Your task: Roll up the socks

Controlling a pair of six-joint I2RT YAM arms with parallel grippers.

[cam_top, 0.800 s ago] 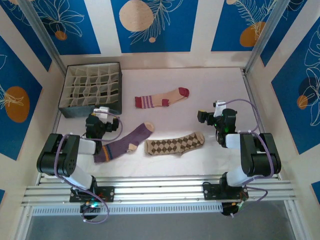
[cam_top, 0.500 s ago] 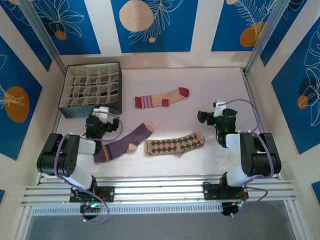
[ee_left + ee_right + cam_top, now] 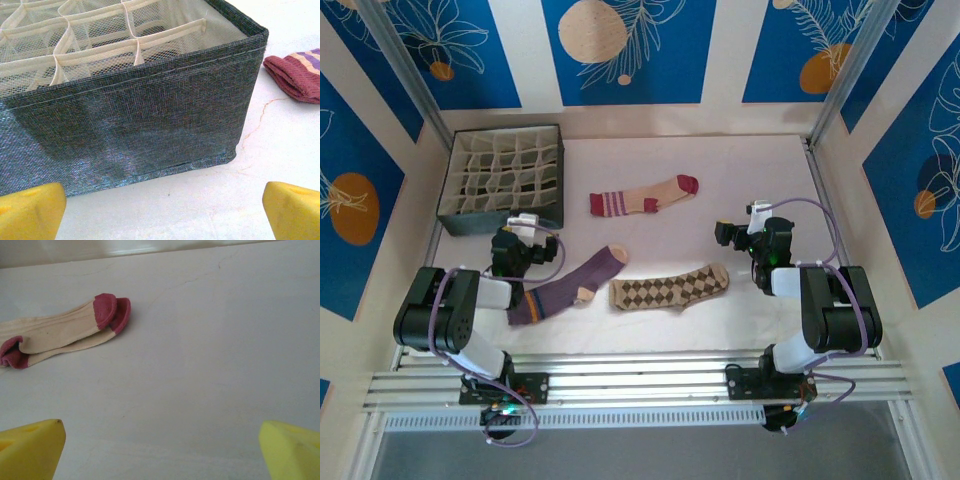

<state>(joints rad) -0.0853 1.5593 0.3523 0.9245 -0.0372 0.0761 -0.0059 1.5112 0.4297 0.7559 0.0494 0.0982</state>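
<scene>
Currently hovering low at the near side, holding the left gripper (image 3: 510, 248) spread fully wide with nothing between its yellow pads (image 3: 30, 210), and the right gripper (image 3: 732, 233) equally wide and empty, likely posing for a first grab. Finding the purple fabric sock with tan heel (image 3: 570, 280) lying flat near the left gripper, and the brown-tan argyle fabric sock (image 3: 670, 288) flat just beside it. Seeing the tan fabric sock with dark-red toe and striped cuff (image 3: 645, 195) farther back, well apart, with open white tabletop (image 3: 760, 170) around for rolling. Crowding only at far left: facing the grey woven divider box (image 3: 140, 125) close ahead.
</scene>
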